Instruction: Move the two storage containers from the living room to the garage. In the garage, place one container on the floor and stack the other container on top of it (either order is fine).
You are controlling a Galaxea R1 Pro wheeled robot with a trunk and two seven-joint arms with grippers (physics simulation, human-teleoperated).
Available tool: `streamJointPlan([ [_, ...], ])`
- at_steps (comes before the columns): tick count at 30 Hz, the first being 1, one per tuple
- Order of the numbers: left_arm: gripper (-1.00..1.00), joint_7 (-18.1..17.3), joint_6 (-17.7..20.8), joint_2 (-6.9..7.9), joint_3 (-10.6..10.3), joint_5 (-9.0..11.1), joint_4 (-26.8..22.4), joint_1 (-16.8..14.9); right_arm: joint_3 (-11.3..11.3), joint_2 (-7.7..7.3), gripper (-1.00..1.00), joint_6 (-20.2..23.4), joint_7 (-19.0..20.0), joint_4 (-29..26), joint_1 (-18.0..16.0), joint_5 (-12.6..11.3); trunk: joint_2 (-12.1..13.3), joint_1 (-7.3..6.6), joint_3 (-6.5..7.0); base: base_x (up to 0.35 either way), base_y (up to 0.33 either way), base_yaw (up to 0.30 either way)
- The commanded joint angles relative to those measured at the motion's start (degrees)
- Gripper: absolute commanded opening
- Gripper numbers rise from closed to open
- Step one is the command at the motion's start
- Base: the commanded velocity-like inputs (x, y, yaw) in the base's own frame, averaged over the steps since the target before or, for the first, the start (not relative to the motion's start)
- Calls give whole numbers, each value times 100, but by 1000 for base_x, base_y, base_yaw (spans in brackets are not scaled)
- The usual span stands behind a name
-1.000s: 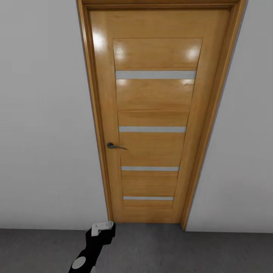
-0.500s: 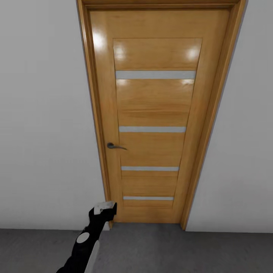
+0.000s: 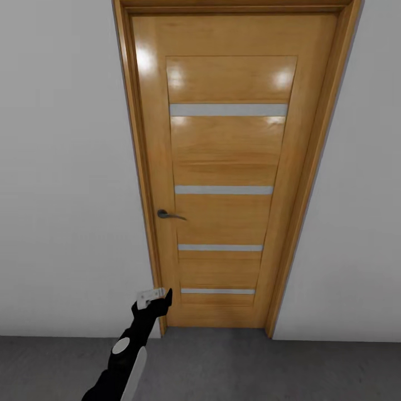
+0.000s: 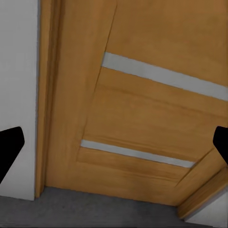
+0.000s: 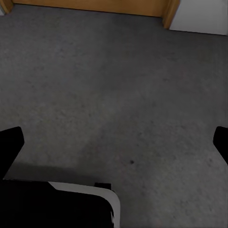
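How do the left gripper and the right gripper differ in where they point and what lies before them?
The left gripper points at the wooden door, near its lower handle-side corner; the right gripper points down at the grey floor. The left gripper is raised in front of the door frame; the right gripper hangs above bare floor. Both are open and hold nothing.

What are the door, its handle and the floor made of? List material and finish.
Door: looks like glossy varnished wood, with visible grain and light glare, plus pale inset strips, perhaps frosted glass.
Handle: apparently grey metal, dull sheen.
Floor: rough dark grey, likely concrete, matte and speckled.
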Motion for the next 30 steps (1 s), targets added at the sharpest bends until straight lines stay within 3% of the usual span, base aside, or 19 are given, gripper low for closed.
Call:
streamJointPlan([
  [1, 100, 35, -6, 0, -9, 66, 49, -1, 6, -2, 100, -28, 10, 20, -9, -4, -5, 2, -2, 0, 0, 0],
  [8, 100, 33, -77, 0, -27, 100, 215, -53, -9, 4, 100, -12, 10, 16, -15, -4, -5, 2, -2, 0, 0, 0],
  [12, 100, 33, 542, 0, -152, 92, 228, -211, 2, 2, 100, -21, 12, 16, -13, -4, -5, 2, -2, 0, 0, 0],
  [16, 100, 56, 735, 0, -353, 77, 224, -283, 2, 1, 100, -19, -16, 16, -15, -4, -5, 2, -2, 0, 0, 0],
  [26, 100, 5, 833, 0, -497, 82, 213, -315, 6, 0, 100, -20, -13, 16, -15, -4, -5, 2, -2, 0, 0, 0],
  [29, 100, 24, 1180, 0, -651, 83, 150, -412, 7, -3, 100, -19, -14, 16, -15, -4, -5, 2, -2, 0, 0, 0],
  [30, 100, 31, 1509, 0, -727, 83, 142, -506, 7, -3, 100, -19, -15, 16, -13, -4, -5, 2, -2, 0, 0, 0],
])
